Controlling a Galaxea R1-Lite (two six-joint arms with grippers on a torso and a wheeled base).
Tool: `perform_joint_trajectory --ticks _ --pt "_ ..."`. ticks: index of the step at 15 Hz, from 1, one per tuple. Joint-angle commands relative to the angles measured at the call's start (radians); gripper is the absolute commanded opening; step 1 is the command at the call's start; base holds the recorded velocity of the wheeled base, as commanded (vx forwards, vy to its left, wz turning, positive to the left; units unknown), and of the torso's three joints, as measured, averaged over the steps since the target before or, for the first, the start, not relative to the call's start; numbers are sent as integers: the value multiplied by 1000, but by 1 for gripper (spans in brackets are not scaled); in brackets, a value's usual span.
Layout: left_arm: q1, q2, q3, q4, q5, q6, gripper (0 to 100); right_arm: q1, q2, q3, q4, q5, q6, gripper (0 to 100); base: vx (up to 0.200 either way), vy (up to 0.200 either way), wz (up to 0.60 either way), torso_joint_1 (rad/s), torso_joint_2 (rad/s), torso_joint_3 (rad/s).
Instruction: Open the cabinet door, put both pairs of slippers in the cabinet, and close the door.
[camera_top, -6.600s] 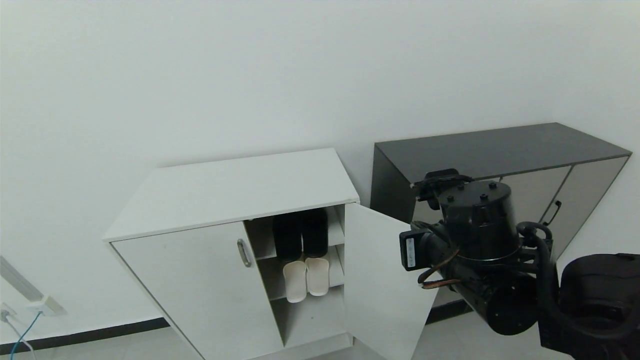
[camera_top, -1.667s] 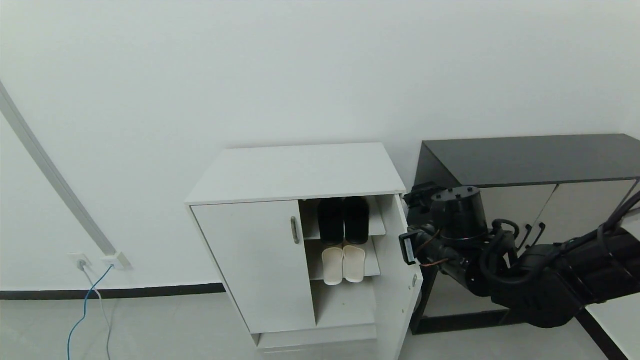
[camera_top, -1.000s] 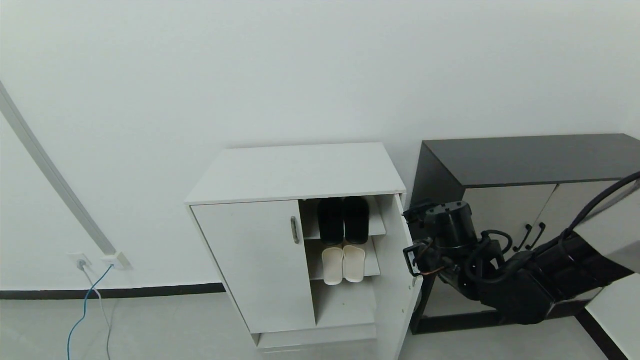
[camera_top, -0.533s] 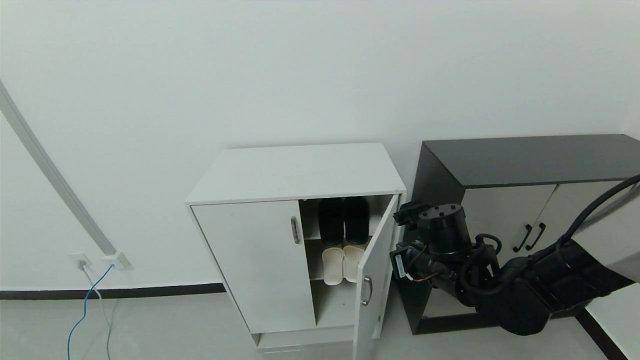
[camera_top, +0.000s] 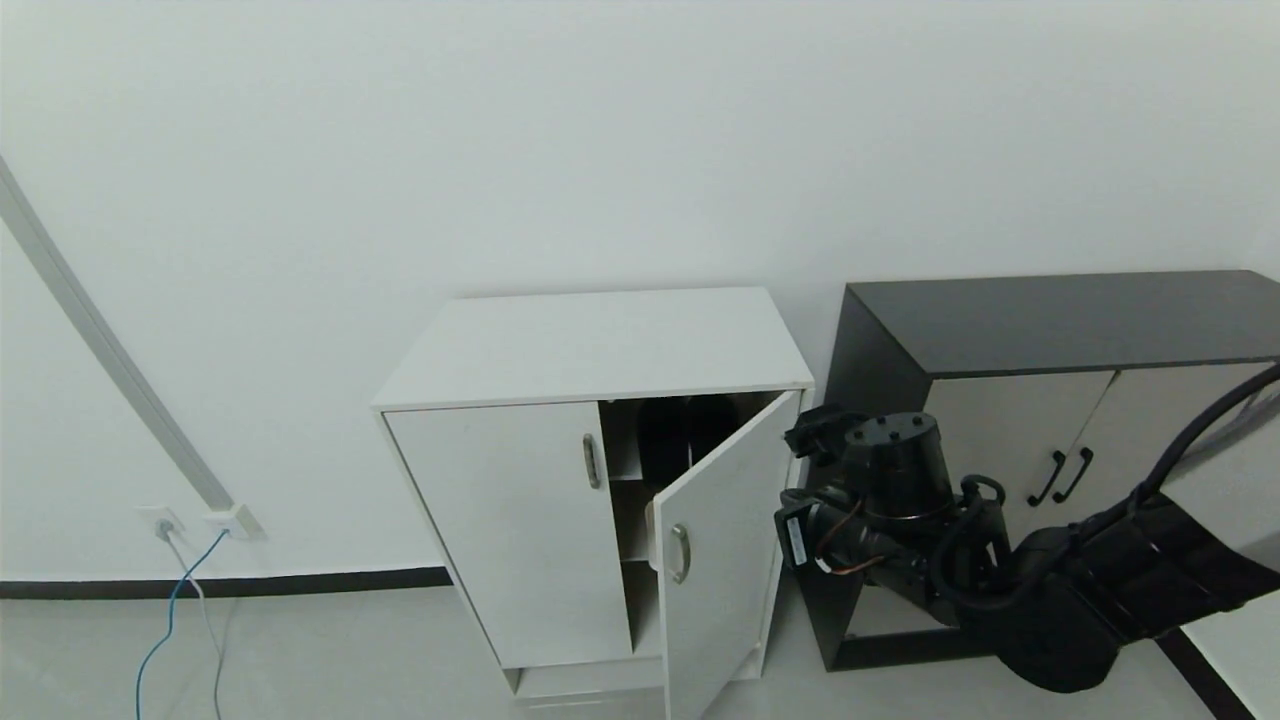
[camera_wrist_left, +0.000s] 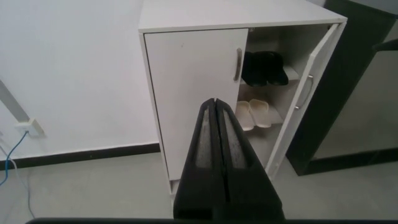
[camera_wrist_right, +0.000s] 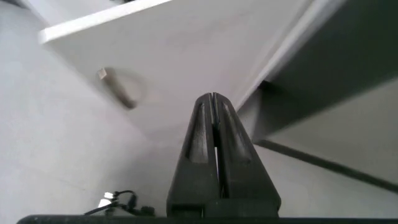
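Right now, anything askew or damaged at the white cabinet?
Nothing damaged or spilled. The right door of the white two-door cabinet hangs partly open. Black slippers and cream slippers sit in neat pairs on separate shelves inside. The shut right pincer is by the door's outer face.

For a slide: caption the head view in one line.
Right claw beside the half-open white cabinet door; black slippers visible inside.

A dark sideboard (camera_top: 1060, 320) stands against the white wall (camera_top: 640, 130) on a grey floor (camera_top: 300, 650).
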Motion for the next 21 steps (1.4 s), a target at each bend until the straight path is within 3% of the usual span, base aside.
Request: perform_joint_trajectory --ticks 1,5,8,10,14,21 --pt "2 1 0 -1 1 0 0 1 6 20 -22 21 -1 0 0 0 0 0 0 0" --pt "2 1 0 -1 0 0 0 -3 9 61 -54 104 3 0 0 0 0 0 0 0" --pt "2 1 0 -1 1 0 0 -1 3 129 -111 106 1 0 0 0 0 0 0 0" --pt "2 1 0 -1 0 0 0 10 -2 245 -204 106 -4 0 0 0 0 0 0 0" --pt "2 1 0 -1 1 0 0 11 -8 357 -333 103 -1 0 200 0 0 1 0 5" --pt "2 1 0 -1 1 0 0 11 62 301 -339 104 3 0 0 0 0 0 0 0"
